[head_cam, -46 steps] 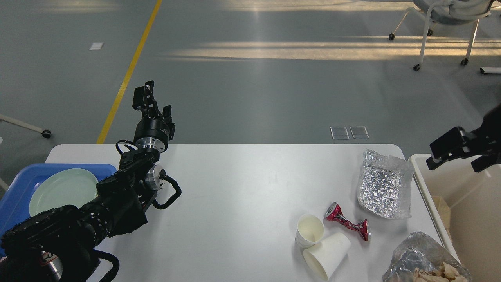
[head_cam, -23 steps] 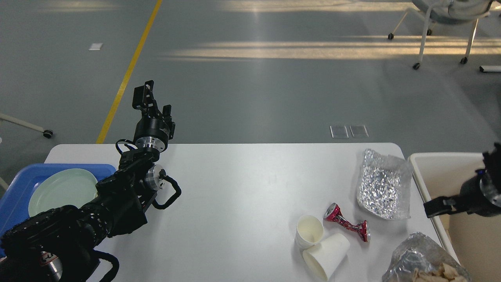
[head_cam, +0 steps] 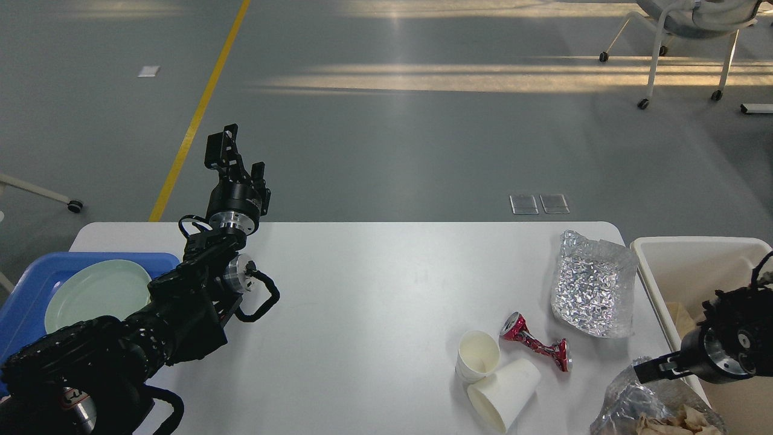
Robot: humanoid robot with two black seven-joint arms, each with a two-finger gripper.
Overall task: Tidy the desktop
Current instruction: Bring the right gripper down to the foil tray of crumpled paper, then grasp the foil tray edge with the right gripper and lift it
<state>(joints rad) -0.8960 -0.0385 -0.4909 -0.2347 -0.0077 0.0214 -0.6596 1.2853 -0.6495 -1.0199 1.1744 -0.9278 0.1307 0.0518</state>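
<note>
One view only, head cam. Desktop [head_cam: 362, 314] fills the lower middle: white, smooth, rigid, rounded corners, not something to lift. I'd judge the job is clearing what lies on it.

Litter sits at abt 4 o'clock on the top. Two paper cups: one upright [head_cam: 478, 356], one tipped on its side [head_cam: 504, 394], touching it. Likely light, thin-walled, easy to crush; take by the rim or wall w/ a gentle squeeze. Crushed red can [head_cam: 536, 342] just beside the cups, at their 2 o'clock: light, stiff, slick metal, pinched waist looks the best hold. Foil bag [head_cam: 593, 284] at 3 o'clock near the edge: soft, crinkly, slippery; pinch a corner. Second foil bag [head_cam: 655, 402] at 5 o'clock, cut off by the frame bottom, brownish scraps inside.

Blue tray [head_cam: 33, 281] at 9 o'clock holds a pale green plate [head_cam: 96, 293], partly hidden by the L arm. Cream bin [head_cam: 694, 266] stands off the table's R edge; contents mostly hidden.

Left gripper [head_cam: 232, 157] raised at 10 o'clock over the far edge, fingers apart, holding nothing. Right gripper [head_cam: 655, 368] low at 4 o'clock, right beside the cut-off bag; seen thin and dark, so can't tell its opening or whether it touches the bag.
</note>
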